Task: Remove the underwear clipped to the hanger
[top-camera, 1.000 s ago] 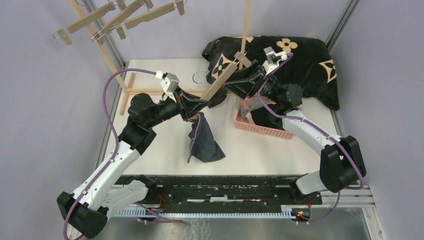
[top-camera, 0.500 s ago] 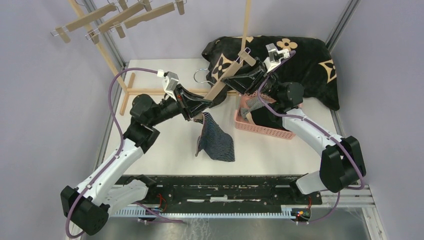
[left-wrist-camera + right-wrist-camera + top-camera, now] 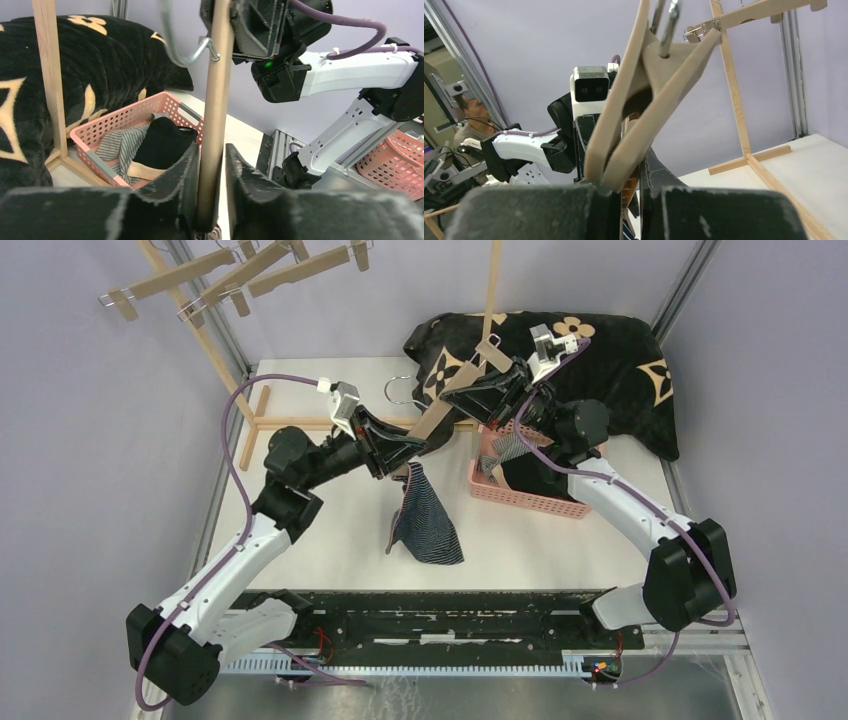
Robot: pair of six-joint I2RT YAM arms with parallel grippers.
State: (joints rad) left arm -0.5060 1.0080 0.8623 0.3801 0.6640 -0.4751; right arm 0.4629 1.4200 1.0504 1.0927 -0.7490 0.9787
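1. Wooden hanger point(image 3: 441, 416) is up in the air over the white counter point(image 3: 330, 530), tilted so its low end points at the left arm and its high end sits up by the right arm.
2. Left gripper point(image 3: 405, 452) is loosely around the hanger's low end. In the left wrist view, the fingers point(image 3: 186, 170) stand loosely on both sides of the bar.
3. Right gripper point(image 3: 478, 400) has the upper part. From the right wrist view, it's squeezed together on the clip point(image 3: 644, 100), a wooden peg-style one with its legs pinched between the two fingers.
4. Dark navy underwear with thin stripes point(image 3: 425, 522) is the task piece in play. It hangs by its top corner from the hanger's low end, right under the left gripper, and drapes toward the counter between the two arms. I can't tell if the bottom edge actually touches the surface.
5. Pink basket point(image 3: 520, 502) sits on the counter just right of that, under the right arm. Inside are the grey-white striped underwear point(image 3: 120, 145) and the black underwear with a beige waistband point(image 3: 161, 142), lying side by side and touching.
6. Black flower-patterned blanket point(image 3: 620, 360) is bunched up at the far right corner behind the basket.
7. Far left there's a wooden rack point(image 3: 205, 335) with more hangers on it.
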